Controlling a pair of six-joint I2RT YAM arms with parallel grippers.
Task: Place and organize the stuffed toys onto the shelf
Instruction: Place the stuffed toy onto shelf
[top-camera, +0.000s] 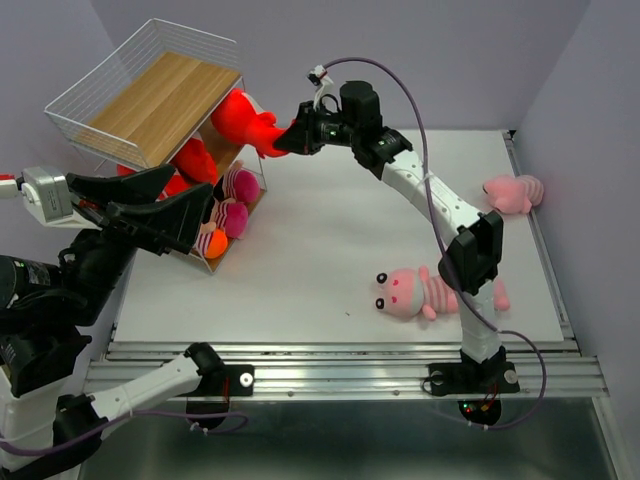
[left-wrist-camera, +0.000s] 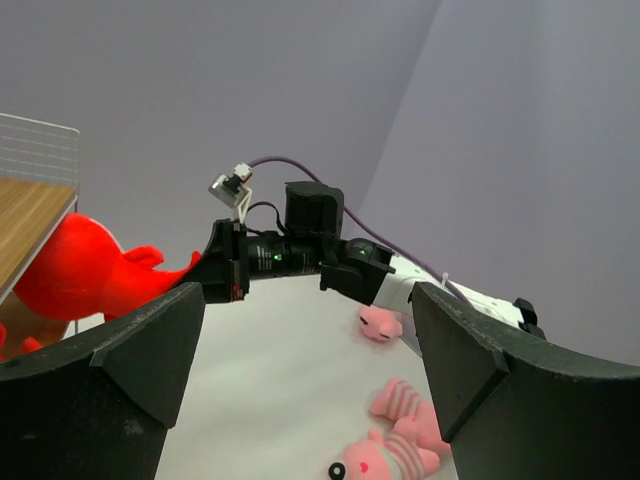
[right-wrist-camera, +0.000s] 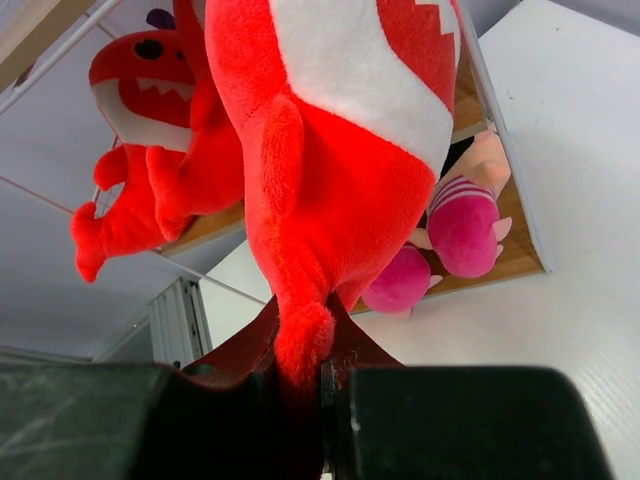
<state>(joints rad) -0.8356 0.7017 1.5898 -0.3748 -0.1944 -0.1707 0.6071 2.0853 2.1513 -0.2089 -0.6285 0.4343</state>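
Under the top board of the shelf (top-camera: 150, 95), the right hand (top-camera: 290, 138) pinches a red toothy fish (top-camera: 245, 120) by its tail, beside several toys (top-camera: 232, 200) already shelved. The left hand (top-camera: 192, 187) hovers spread and empty. A pink striped animal (top-camera: 415, 293) and another pink toy (top-camera: 515, 192) lie on the bench (top-camera: 330, 230), unshelved.

Red fish (right-wrist-camera: 330, 180): fuzzy short-nap plush, white belly panel of the same cloth. Pink toy (top-camera: 415, 293): soft striped plush. Shelf (top-camera: 100, 75): thin white coated wire and pale matt wood boards, grain visible to me. Table (top-camera: 330, 240): matt white. Left gripper (left-wrist-camera: 308, 300): matt black plastic. Front rails (top-camera: 350, 372): I read brushed metal.
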